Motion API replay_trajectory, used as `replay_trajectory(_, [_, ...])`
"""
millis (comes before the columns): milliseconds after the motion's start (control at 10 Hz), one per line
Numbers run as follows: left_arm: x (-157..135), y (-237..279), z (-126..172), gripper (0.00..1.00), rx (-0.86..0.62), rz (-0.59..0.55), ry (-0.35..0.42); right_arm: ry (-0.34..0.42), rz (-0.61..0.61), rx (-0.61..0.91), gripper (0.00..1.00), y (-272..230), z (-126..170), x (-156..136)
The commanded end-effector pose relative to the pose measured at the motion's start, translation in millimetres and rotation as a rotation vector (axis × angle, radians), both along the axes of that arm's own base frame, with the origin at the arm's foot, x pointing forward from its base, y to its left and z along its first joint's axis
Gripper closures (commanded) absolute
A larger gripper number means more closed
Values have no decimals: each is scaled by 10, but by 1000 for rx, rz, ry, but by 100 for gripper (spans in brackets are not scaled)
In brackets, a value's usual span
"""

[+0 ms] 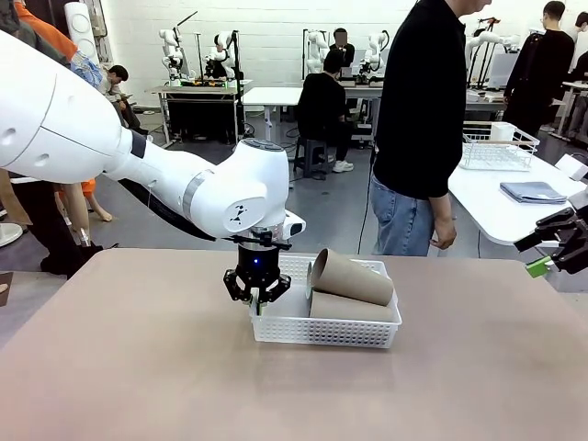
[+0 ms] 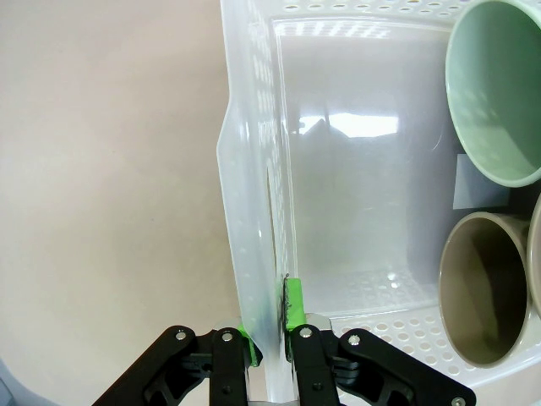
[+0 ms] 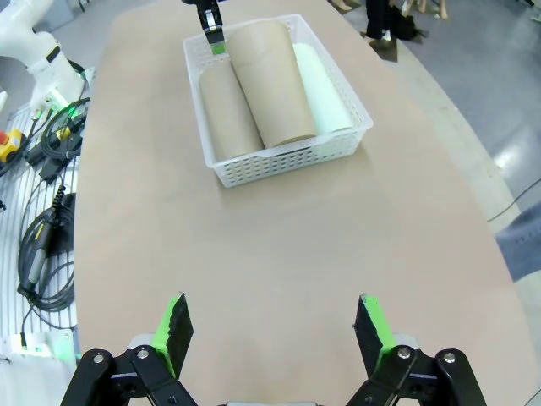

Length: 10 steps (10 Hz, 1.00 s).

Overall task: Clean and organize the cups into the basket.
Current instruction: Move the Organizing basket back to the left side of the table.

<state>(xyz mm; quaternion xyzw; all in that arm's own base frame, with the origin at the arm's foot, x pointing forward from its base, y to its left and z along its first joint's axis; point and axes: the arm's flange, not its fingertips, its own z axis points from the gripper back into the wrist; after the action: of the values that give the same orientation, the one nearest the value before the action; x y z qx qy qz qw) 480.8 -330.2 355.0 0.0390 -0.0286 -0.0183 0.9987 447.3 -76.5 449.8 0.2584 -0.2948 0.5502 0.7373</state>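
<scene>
The white mesh basket sits mid-table with three cups lying on their sides in it. Two tan cups lie beside a mint green cup, and one tan cup rests tilted on top of the others. My left gripper points down at the basket's left end, shut on the end wall, one pad inside and one outside. The mint cup's mouth and a tan cup's mouth face that wall. My right gripper hovers open, holding nothing, off the table's right side, well away from the basket.
A person in a black top and jeans stands at the far edge, hands down. Cables lie on the ribbed metal base beside the table. Bare tabletop stretches between my right gripper and the basket. Another white table stands at back right.
</scene>
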Motion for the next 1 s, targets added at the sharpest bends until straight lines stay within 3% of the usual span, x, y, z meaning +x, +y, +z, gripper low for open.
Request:
replay_trajectory(0, [-10, -4, 2, 100, 1, -3, 0, 6, 15, 7, 0, -5, -1, 39])
replay_trajectory(100, [-10, -4, 2, 100, 1, -3, 0, 0, 0, 0, 0, 0, 0, 0])
replay_trajectory(200, [0, 0, 0, 94, 0, 0, 0, 72, 14, 20, 0, -26, -45, 7])
replay_trajectory(300, [118, 93, 228, 94, 19, 0, -24, 125, -17, 25, 0, 5, -104, 54])
replay_trajectory(700, [188, 549, 647, 94, 221, 64, -74, 445, -144, 13, 0, -380, -73, -47])
replay_trajectory(900, [225, 921, 787, 94, 240, 84, -63, 504, -224, 20, 0, -660, -32, -115])
